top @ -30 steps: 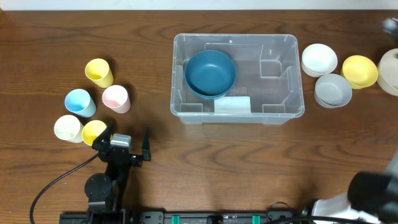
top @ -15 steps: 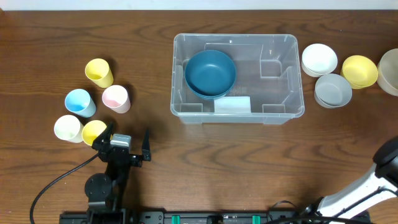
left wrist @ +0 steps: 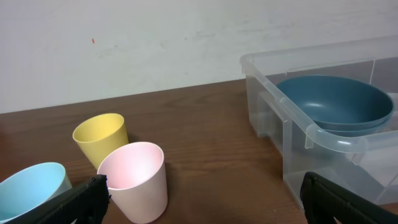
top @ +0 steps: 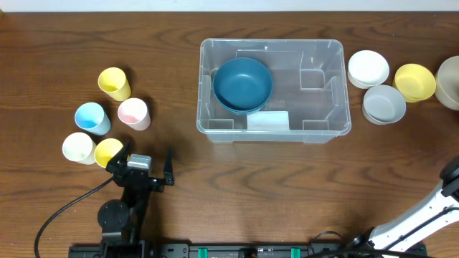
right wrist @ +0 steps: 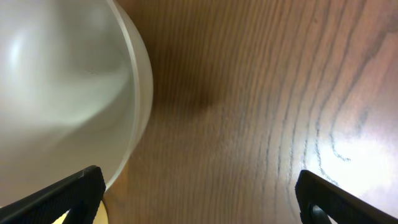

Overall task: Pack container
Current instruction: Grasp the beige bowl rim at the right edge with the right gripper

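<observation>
**Both jaws released; the bin's right half is free**

Nearest me, the left arm [top: 118, 211] sits on the near-left side of the clear rectangular plastic container [top: 323, 100]. Its jaws are spread wide with nothing between them, aimed away from me. The right arm [top: 430, 211] shows in the overhead only at the desk's [top: 237, 193] near-right corner, well right of the container. Its wrist view shows those jaws also released and empty, hanging over bare wood just beside the rim of a pale rounded bowl [right wrist: 62, 87]. I cannot tell which bowl that is.

Further out, left of the container, stand five small plastic cups: a cream one [top: 77, 147], a yellow one [top: 107, 150], a light blue one [top: 91, 118], a pink one [top: 133, 113] and a second yellow one [top: 113, 83]. Right of the container lie a grey bowl [top: 384, 104], a white bowl [top: 368, 68], a yellow bowl [top: 414, 81] and a beige one [top: 452, 82] at the frame's edge.

The container rests mid-desk with its long axis running left to right. A dark blue round bowl [top: 242, 84] fills its left half.

I judge the right jaws better placed for a bowl, with the container lying to their left. The left jaws are nearer the cups.
</observation>
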